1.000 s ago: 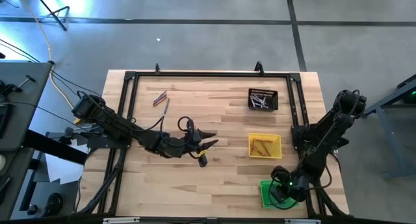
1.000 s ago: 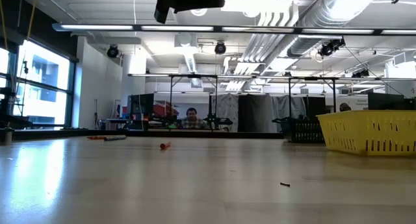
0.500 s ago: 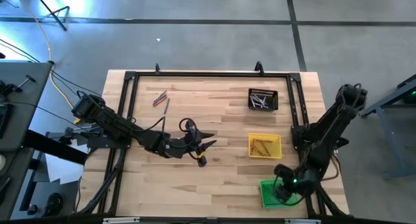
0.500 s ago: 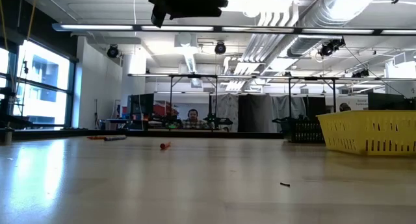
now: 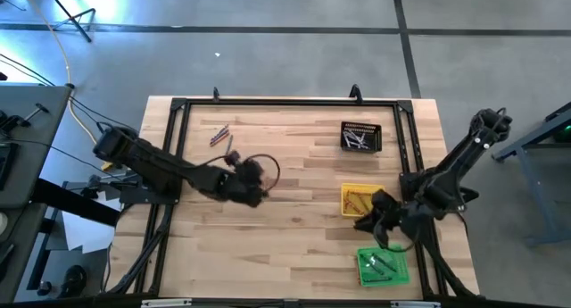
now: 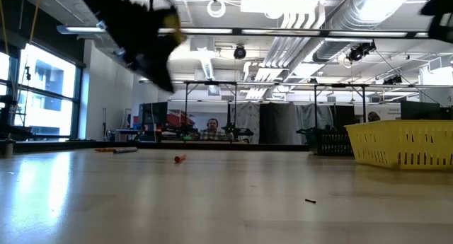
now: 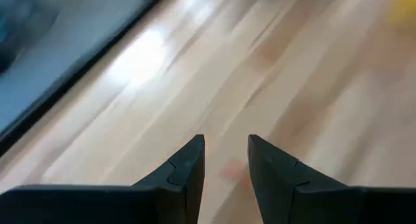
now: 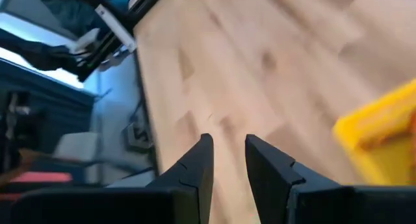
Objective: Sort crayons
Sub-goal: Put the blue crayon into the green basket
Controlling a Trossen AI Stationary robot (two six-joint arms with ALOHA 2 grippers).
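Observation:
Loose crayons (image 5: 219,135) lie on the bare wood at the far left, and the low view shows them as crayons (image 6: 117,150) far across the table. More crayons lie in the black tray (image 5: 360,137), the yellow tray (image 5: 363,199) and the green tray (image 5: 384,265). My left gripper (image 5: 260,190) hangs above the table's middle left, and the left wrist view shows this gripper (image 7: 226,160) open over bare wood. My right gripper (image 5: 368,229) hovers between the yellow and green trays, and in its own wrist view the gripper (image 8: 229,160) is open with nothing between its fingers.
A black metal frame (image 5: 268,103) runs along the table's far, left and right edges. Bare wood lies between the loose crayons and the trays. A small dark bit (image 6: 310,200) lies on the table near the low camera. A person sits far back in the room.
My right gripper has risen off the green tray and gone toward the far edge and the yellow tray, which leaves the green tray and its crayons in plain sight. My left gripper has drawn back toward the table's left, turned and tipped down.

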